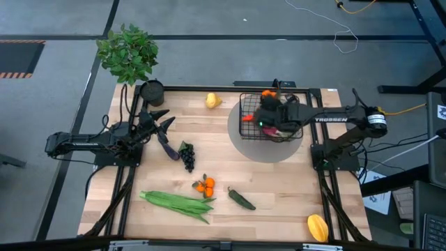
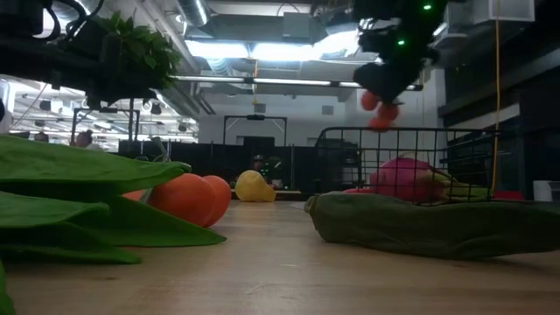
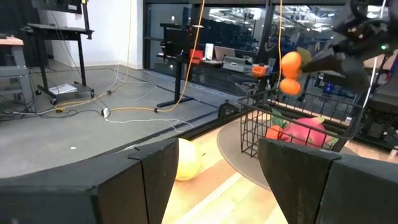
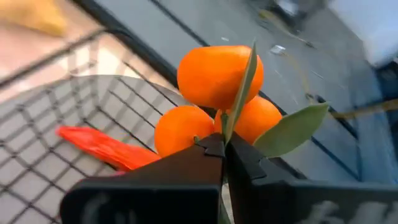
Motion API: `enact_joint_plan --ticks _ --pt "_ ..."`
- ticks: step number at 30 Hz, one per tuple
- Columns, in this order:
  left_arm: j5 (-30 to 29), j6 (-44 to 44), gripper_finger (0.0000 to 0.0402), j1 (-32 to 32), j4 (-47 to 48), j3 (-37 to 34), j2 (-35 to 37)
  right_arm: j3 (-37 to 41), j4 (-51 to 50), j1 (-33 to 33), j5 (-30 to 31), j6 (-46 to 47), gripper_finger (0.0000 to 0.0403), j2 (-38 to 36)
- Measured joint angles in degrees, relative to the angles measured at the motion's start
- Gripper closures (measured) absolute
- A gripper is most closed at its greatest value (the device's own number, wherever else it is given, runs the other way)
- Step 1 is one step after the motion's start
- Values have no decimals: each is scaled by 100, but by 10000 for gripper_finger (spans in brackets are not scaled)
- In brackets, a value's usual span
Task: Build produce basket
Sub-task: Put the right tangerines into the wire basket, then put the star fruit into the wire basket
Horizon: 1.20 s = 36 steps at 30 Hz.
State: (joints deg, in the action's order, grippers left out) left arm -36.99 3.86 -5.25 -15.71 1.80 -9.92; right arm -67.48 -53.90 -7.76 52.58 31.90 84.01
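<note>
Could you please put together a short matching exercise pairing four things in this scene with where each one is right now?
Things:
1. orange cluster
2. dragon fruit
3. starfruit
4. pear

Places:
A. lying inside the basket
B. on the table, near a front corner
C. held above the basket in the right claw
D. on the table beside the basket

Pairs: 1-C, 2-A, 3-B, 4-D

Bright ceiling strip lights (image 2: 262,48), blurred foreground leaves (image 2: 79,201), soft shadows
</note>
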Motion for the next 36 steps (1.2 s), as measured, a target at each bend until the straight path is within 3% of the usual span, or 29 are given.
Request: enact_joint_plan --ticks 6,10,13,19,24,32,36 --pt "0 8 191 0 4 0 1 -203 1748 -730 -2058 -2321 403 -45" --pt "-3 20 191 1 3 0 0 -270 1904 -1130 -1955 -2495 403 -164" --pt "-2 48 191 1 3 0 0 -272 1445 -1303 -1995 -2302 403 -253" --pt "-2 48 191 0 5 0 1 -270 519 -1288 -2422 -1951 403 -347" --pt "-4 42 191 -1 25 0 1 -270 516 -1178 -2586 -1859 395 -356" --pt "-2 6 191 -1 25 0 1 -270 670 -1153 -3501 -1895 337 -354" --pt "-2 6 191 1 25 0 1 -270 670 -1153 -3580 -1879 304 -354"
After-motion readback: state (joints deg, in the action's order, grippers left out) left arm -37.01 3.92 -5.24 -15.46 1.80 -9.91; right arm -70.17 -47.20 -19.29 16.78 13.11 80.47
